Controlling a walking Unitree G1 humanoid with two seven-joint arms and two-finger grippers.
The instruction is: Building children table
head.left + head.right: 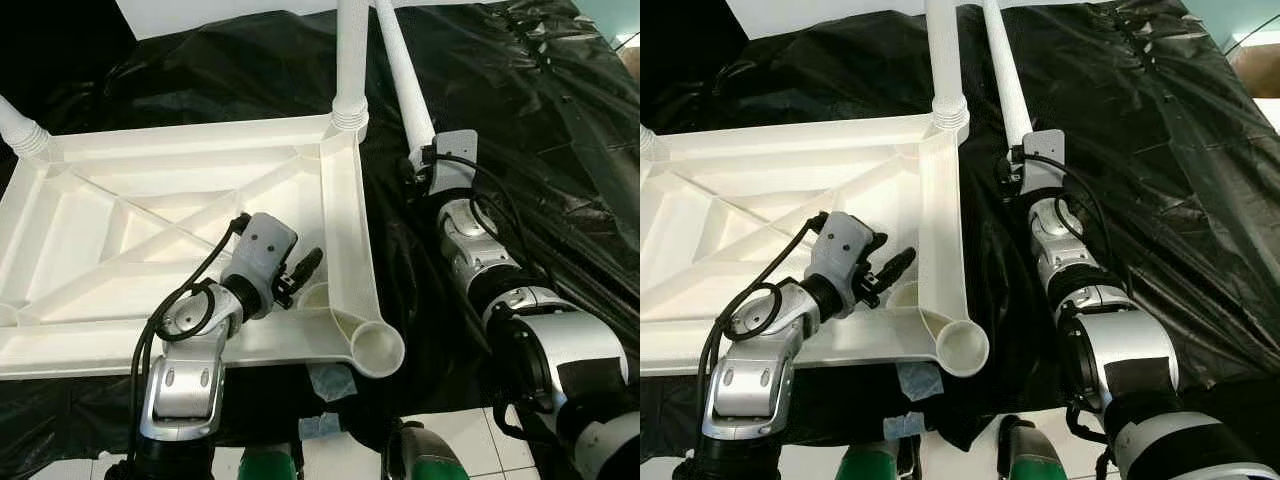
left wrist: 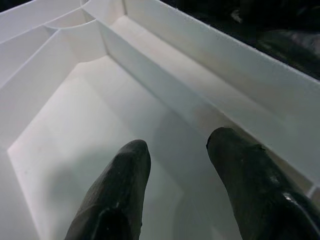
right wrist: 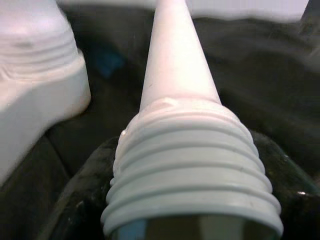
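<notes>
The white children's table top [image 1: 150,215] lies upside down, its ribs showing. One white leg [image 1: 351,60] stands screwed into its far right corner, and another leg [image 1: 20,128] into the far left corner. The near right socket [image 1: 379,349] is an open ring. My left gripper [image 1: 305,268] hovers open over the ribbed underside beside that socket; its fingers [image 2: 125,175] stand apart above the white panel. My right gripper [image 1: 425,162] is shut on the threaded end [image 3: 190,165] of a loose white leg [image 1: 405,70], which lies just right of the table top and points away from me.
A crinkled black plastic sheet [image 1: 520,110] covers the work table under and around the table top. A white board [image 1: 220,12] lies at the far edge. Pale tiles [image 1: 460,440] and bits of blue tape [image 1: 330,380] show at the near edge.
</notes>
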